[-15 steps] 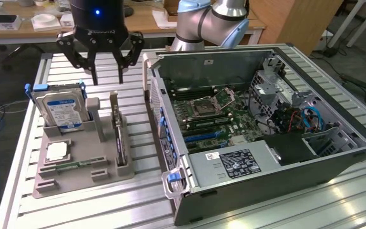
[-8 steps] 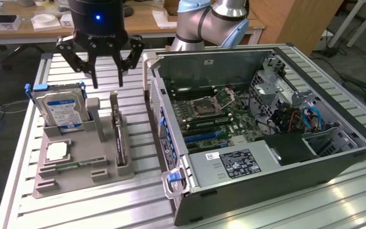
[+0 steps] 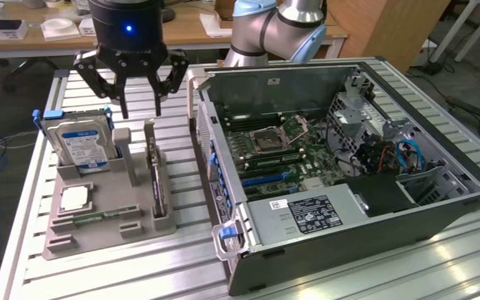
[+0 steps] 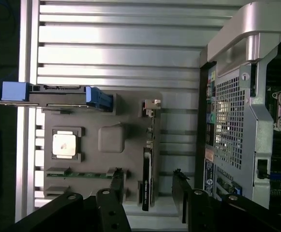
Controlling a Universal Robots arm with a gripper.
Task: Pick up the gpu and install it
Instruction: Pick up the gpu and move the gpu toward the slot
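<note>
Exterior view: gripper (image 3: 140, 112) spread wide and empty. The gpu (image 3: 152, 167) stands on edge in the holder (image 3: 98, 231) just below it, untouched. I judge this the approach; a grasp calls for fingers straddling the thin card. Drive (image 3: 77, 140) label is unreadable.

Wrist view: gpu (image 4: 147, 166) lies edge-on beneath the gripper (image 4: 148, 193), between its spread fingers (image 4: 116, 186).

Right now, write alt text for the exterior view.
The robot's open claw hangs above the graphics card, which stands on edge in a grey holder on a slatted metal table. A hard drive stands upright in the same holder, and an open computer case lies to the exterior view's right.
</note>
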